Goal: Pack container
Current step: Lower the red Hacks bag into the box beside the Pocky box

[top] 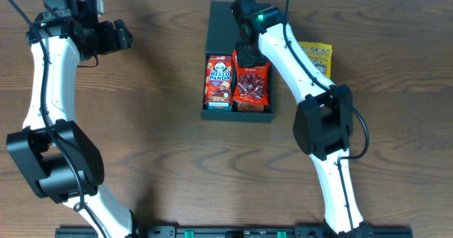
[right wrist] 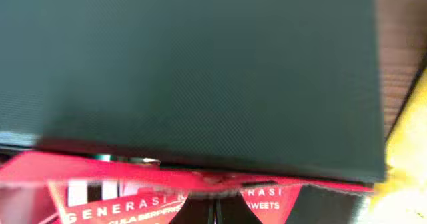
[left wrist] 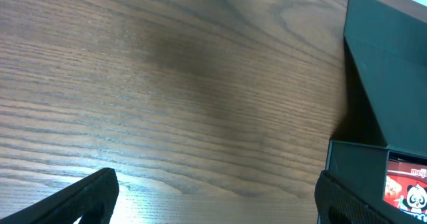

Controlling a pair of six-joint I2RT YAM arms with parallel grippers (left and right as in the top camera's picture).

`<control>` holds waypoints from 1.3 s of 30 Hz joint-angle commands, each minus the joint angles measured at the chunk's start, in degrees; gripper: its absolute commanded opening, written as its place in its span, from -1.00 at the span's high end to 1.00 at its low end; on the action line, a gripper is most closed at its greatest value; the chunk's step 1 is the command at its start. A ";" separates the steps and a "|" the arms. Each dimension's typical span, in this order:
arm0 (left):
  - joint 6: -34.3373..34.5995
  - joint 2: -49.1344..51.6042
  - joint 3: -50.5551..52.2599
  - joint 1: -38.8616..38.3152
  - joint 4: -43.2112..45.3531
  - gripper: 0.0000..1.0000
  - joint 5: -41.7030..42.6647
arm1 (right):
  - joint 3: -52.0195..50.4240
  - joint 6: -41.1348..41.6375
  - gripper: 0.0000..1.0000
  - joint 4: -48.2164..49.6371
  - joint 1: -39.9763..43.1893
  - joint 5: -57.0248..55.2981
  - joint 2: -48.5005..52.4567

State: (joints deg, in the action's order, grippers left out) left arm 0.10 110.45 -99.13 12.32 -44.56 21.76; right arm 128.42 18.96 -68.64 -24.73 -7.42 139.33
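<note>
The dark teal container (top: 237, 115) stands at the table's middle back with its flap lid (top: 221, 25) lying open behind it. Inside are a red Hello Panda box (top: 219, 81) on the left and a red snack pack (top: 251, 88) on the right. My right gripper (top: 247, 56) is at the red pack's far edge, and the right wrist view shows the fingers (right wrist: 213, 207) shut on the pack (right wrist: 133, 191) under the lid (right wrist: 200, 64). My left gripper (top: 124, 38) is open and empty over bare table at the far left (left wrist: 217, 201).
A yellow snack pack (top: 317, 56) lies on the table just right of the container, partly under my right arm, and shows at the right edge of the right wrist view (right wrist: 407, 177). The container's lid (left wrist: 393, 84) and Hello Panda box (left wrist: 407, 191) show in the left wrist view.
</note>
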 commanded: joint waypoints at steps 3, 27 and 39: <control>0.13 -2.05 -0.15 0.07 0.02 -0.90 0.39 | -1.68 -1.38 0.97 0.13 -0.52 0.63 0.52; 0.13 -2.05 -0.15 0.02 0.04 -0.91 0.79 | 1.42 -4.07 0.97 5.44 -1.60 1.88 0.52; 0.13 -2.05 -0.15 0.02 -0.04 -0.91 0.79 | -3.78 -4.92 0.97 5.27 -1.60 2.99 0.52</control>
State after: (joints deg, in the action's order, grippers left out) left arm 0.12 110.45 -99.13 12.32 -44.58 22.13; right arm 125.01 14.85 -63.16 -26.59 -4.47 139.33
